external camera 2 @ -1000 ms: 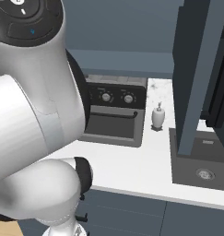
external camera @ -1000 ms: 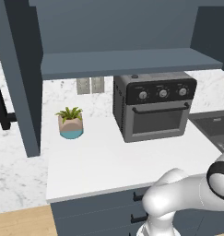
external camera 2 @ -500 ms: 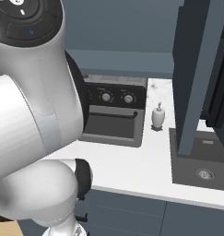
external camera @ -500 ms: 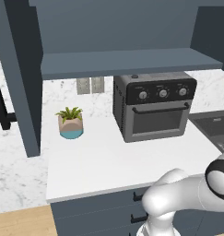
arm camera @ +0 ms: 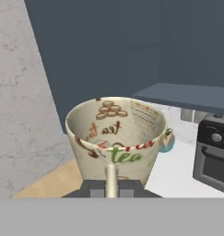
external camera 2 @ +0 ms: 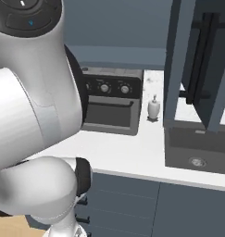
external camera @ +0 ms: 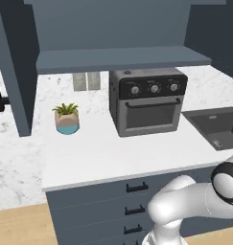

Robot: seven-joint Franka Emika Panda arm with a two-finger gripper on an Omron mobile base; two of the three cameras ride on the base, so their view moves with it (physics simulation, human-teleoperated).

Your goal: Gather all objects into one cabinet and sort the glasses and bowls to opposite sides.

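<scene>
Left base view: cabinet [external camera: 120, 60] shelf bare; toaster oven [external camera: 147, 100] near the surface's [external camera: 113, 153] back edge — whole view shifted up and a little left.
Right base view: scene shifted up and a little left.
Hand view: fingers [arm camera: 111, 188] clamp beige mug [arm camera: 115, 138] by its handle — carried, not yet shelved.

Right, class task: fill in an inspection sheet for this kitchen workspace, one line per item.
Surface: white counter, marbled backsplash behind.
Job's things: beige mug printed "tea", upright in the hand view; cabinet shelf above the counter, nothing seen on it.
Clutter: black toaster oven, potted plant, soap dispenser, sink.
Grippers: gripper shut on the mug's handle.
Cables: nothing seen.
Surroundings: open cabinet door with black bar handle, drawers below, wood floor.
</scene>
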